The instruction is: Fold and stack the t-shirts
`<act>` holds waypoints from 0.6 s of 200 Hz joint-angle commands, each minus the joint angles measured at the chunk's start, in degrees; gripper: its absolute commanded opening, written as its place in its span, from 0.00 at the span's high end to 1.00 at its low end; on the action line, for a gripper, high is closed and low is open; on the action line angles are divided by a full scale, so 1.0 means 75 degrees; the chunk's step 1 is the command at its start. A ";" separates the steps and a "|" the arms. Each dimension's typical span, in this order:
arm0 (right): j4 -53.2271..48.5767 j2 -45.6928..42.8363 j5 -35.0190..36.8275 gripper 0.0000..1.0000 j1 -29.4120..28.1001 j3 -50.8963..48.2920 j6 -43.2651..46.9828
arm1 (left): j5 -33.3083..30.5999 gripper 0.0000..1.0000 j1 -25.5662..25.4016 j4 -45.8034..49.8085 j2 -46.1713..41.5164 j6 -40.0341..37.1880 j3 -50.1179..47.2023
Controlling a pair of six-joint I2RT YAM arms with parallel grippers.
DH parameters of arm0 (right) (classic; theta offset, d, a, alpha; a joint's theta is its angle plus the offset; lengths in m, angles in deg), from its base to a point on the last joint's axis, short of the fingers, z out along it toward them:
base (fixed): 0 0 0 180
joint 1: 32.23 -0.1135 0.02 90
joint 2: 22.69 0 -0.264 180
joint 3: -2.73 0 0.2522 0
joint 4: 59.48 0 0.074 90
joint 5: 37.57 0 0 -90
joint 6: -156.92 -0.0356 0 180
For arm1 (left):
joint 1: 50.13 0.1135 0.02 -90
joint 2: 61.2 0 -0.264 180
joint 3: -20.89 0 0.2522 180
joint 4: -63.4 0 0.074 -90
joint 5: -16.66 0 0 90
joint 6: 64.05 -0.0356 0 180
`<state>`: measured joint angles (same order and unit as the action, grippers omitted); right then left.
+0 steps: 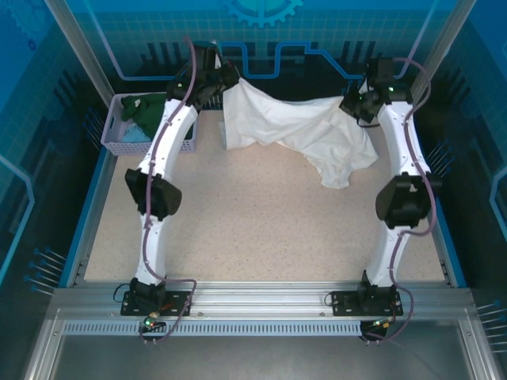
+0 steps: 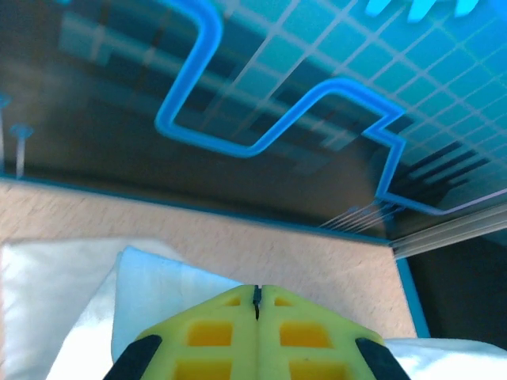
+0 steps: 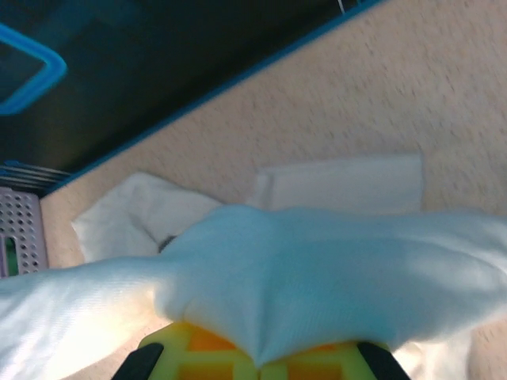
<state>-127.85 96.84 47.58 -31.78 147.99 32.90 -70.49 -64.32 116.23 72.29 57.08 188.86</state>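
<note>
On your speckled counter point(image 1: 253, 229), the white t-shirt point(image 1: 293, 127) sags across 12 o'clock, its lowest fold touching the surface near 1 o'clock. At 10 o'clock the lavender basket point(image 1: 154, 146) holds a dark green t-shirt point(image 1: 146, 107) and a light blue t-shirt point(image 1: 135, 134). Your right hand point(image 1: 354, 103) pinches the white cloth at 2 o'clock. Your left hand point(image 2: 257, 297), fingers pressed together, grips its other end at 11 o'clock.

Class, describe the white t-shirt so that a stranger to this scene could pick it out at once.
At the far edge of the speckled table, the white t-shirt hangs between the left gripper and the right gripper, which pinch it. It alone is large and white; the dark green shirt lies in the lavender basket.
</note>
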 commanded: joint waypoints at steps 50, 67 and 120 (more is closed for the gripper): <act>-0.0526 -0.0918 -0.0727 1.00 -0.0157 0.2368 0.0204 | 0.1618 1.00 0.0351 -0.1384 -0.2763 -0.0034 -0.1290; -0.0003 -0.2297 -0.0676 1.00 -0.0341 0.0750 0.0320 | 0.1943 1.00 0.0347 -0.1746 -0.3912 0.0122 -0.2532; 0.0772 -0.6832 -0.0524 1.00 -0.0853 -0.5552 0.0280 | 0.2002 1.00 0.0276 -0.2393 -0.8174 0.0363 -0.8818</act>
<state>-123.94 55.55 43.78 -36.70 122.75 35.08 -55.93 -62.20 99.27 19.70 58.29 139.84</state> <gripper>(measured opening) 0.047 0.056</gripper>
